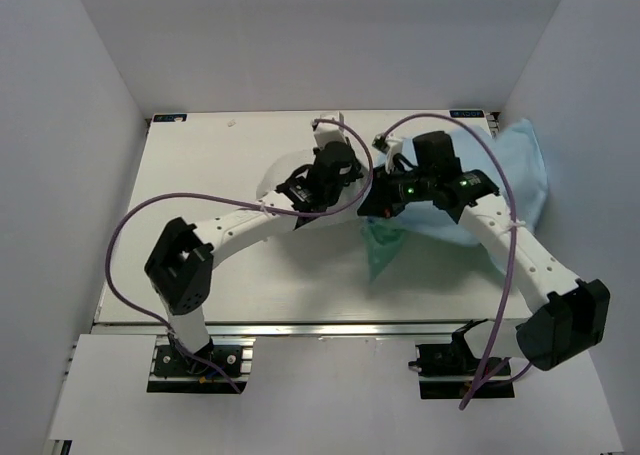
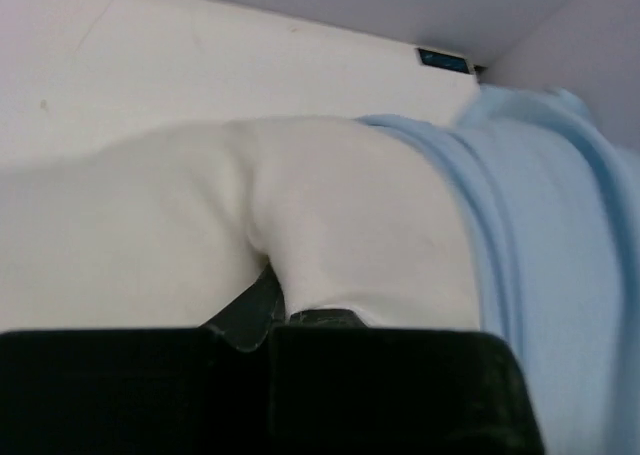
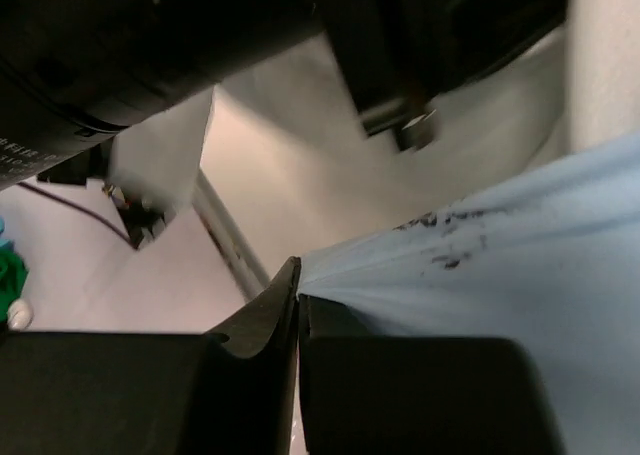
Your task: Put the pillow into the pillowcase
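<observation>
The white pillow lies mid-table, its right end under the light blue pillowcase. My left gripper is shut, pinching a fold of the pillow. My right gripper is shut on an edge of the pillowcase, pulled taut. From above, both grippers meet at the table's middle: left, right. The pillow is mostly hidden under the arms. The pillowcase spreads to the right edge, and a teal patterned flap hangs toward the front.
The white table is boxed in by white walls at the back and both sides. Purple cables loop off both arms. The left arm's dark body hangs close above my right gripper.
</observation>
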Controlling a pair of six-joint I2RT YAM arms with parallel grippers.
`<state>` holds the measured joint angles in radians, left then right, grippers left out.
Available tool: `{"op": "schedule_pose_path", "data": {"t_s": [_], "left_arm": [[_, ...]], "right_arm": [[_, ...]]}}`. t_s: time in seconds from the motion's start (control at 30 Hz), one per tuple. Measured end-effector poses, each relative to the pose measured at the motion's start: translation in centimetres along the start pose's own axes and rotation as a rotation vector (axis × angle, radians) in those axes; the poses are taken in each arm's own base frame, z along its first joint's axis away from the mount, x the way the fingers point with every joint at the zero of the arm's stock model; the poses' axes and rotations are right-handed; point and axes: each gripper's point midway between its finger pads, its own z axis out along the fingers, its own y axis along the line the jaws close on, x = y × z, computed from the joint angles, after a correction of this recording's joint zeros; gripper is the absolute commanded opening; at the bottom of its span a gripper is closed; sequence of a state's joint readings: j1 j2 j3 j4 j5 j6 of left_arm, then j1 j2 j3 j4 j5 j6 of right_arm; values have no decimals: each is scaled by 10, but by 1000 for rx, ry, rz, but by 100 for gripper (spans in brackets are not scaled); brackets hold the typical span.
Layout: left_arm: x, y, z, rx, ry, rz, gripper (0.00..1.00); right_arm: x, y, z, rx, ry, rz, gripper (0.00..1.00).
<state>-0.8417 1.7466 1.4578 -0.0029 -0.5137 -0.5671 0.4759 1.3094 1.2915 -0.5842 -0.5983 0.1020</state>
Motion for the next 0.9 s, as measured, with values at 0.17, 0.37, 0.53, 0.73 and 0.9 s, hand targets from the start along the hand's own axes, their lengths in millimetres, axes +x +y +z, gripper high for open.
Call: {"op": "schedule_pose_path", "data": {"t_s": [0.17,0.37,0.53,0.73,0.9], "left_arm": [[56,27,10,-120,32,-69,0],[70,44,-12,-126,52,-113,1],[85,63,-59,-50,154,-46,98],[54,67,-113,36,191,7,98],[15,76,-135,20,130,20,98]], "right_arm": [[66,-22,28,26,177,134,18],[87,-29,25,87,226,158,65],[72,-19,2,128,161,106,76],[28,-11,-35,246,30,33,88],[-17,-28,-67,459,-118,29,89]]}}
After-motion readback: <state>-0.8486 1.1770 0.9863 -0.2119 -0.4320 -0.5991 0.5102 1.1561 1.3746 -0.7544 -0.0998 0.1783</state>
